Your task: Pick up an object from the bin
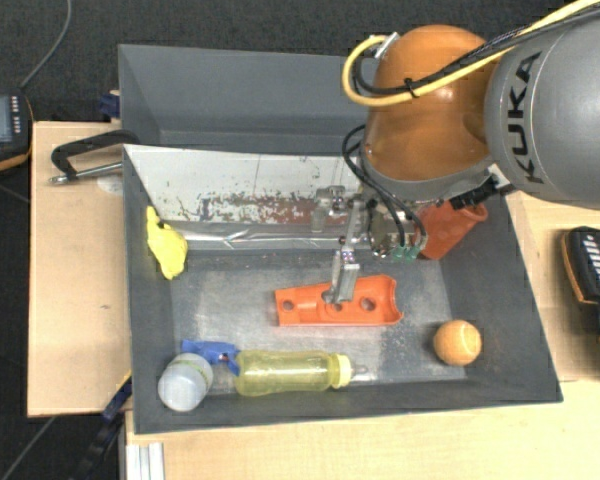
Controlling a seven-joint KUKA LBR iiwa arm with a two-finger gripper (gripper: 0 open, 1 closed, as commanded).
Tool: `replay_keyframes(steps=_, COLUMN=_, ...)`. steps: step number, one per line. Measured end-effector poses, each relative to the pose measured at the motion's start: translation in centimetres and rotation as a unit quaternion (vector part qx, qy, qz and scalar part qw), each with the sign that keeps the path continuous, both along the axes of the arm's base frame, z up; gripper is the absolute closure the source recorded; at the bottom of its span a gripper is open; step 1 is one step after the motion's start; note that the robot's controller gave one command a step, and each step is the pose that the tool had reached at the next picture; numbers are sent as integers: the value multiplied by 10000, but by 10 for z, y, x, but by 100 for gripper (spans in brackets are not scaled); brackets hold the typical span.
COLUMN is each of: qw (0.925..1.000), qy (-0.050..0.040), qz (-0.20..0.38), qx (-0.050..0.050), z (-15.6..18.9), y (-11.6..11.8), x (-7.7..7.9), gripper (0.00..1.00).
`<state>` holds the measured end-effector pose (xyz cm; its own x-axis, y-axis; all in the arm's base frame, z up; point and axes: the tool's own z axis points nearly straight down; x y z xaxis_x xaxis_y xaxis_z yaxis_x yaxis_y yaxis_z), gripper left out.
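My gripper [340, 290] hangs in the middle of the bin, its tip down on a flat orange plastic piece [368, 304] with holes in it. That piece lies lengthwise across the bin floor, and the gripper meets it near its middle. A red-orange block [450, 226] sits just right of the gripper, partly hidden under the arm. An orange ball [457, 342] rests at the front right.
A clear yellowish bottle [288, 374] lies along the front wall, with a white-capped blue thing [188, 380] at its left end. A yellow crumpled thing [166, 247] leans against the left wall. The arm's orange cover hangs over the back right of the bin.
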<state>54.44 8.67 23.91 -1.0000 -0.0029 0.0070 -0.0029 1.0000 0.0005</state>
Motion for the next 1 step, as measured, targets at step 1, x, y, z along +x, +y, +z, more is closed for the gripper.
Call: replay_keyframes(steps=1, qw=10000, qy=-45, qz=-7, qx=6, z=5, y=0, x=2, gripper=0)
